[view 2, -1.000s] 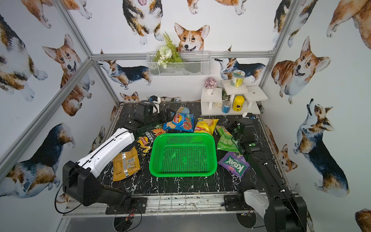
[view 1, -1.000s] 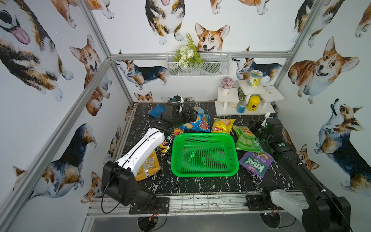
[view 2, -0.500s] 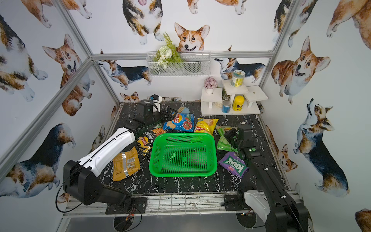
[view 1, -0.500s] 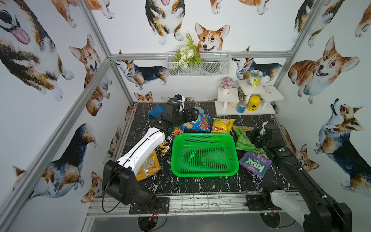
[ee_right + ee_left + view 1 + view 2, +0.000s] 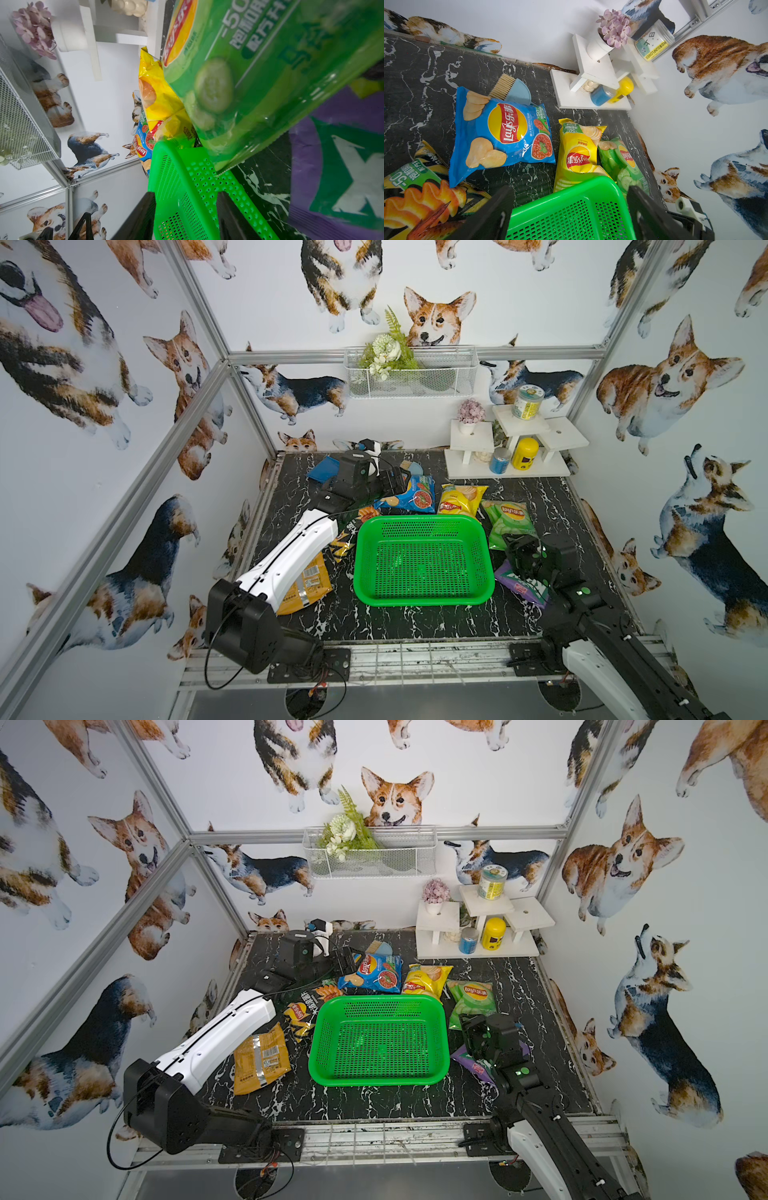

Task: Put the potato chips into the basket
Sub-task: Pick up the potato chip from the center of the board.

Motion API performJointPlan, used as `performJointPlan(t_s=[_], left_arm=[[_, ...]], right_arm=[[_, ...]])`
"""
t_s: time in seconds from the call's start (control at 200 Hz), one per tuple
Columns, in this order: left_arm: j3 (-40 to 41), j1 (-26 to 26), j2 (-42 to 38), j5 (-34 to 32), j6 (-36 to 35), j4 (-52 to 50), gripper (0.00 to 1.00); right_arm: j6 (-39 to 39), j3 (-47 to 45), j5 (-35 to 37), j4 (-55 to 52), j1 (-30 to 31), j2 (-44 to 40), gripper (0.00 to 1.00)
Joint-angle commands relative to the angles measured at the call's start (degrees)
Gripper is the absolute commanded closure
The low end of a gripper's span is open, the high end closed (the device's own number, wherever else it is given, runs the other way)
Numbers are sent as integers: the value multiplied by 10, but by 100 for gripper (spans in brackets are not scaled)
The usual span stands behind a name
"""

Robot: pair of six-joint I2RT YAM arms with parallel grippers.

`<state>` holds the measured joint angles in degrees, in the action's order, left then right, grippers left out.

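The green Lay's bag [image 5: 505, 522] is seen lying on the black marble tabletop [image 5: 552, 506], just ahead of the right tool [image 5: 185, 215], with its near end reaching under the tool's tip. The tool's jaws are parted and nothing is clamped between them. Through the gap, in the right wrist view, the rim of the green basket [image 5: 424, 600] is framed. The basket is placed just beside the right tool, toward the middle of the tabletop. The purple Krax bag [image 5: 521, 587] is partly covered by the right tool and its wrist. Beyond the green bag from the right tool, the yellow Lay's bag [image 5: 459, 499] is laid just past the basket's far rim. The left tool [image 5: 566, 212] is held wide open and empty over the far side of the tabletop, with the blue bag [image 5: 502, 133] directly in front of it. The black-and-yellow bag [image 5: 299, 1013] is tucked just beside the left arm, and the orange bag [image 5: 309, 589] is partly hidden beneath that arm in a top view. All 6 bags are found outside the basket.
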<state>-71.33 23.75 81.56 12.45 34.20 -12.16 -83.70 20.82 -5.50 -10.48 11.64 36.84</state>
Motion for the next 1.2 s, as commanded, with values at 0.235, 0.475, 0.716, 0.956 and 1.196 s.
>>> performJointPlan(t_s=[0.235,0.475,0.716,0.956,1.196], left_arm=[[5,0,-16,-1,-3,-3,9],[-2,0,-10,-4,-3,-14,9],[-10,0,-3,-3,0,-28,9],[-14,0,0,-5,6,-35,9],[-19,0,5,-8,9,-37,9]], right_arm=[[-28,-56,18,84,7,24,29],[-31,-101,40,186,7,47,20],[5,-115,58,272,8,91,25],[12,-124,84,343,9,134,48],[57,-98,107,319,8,133,88]])
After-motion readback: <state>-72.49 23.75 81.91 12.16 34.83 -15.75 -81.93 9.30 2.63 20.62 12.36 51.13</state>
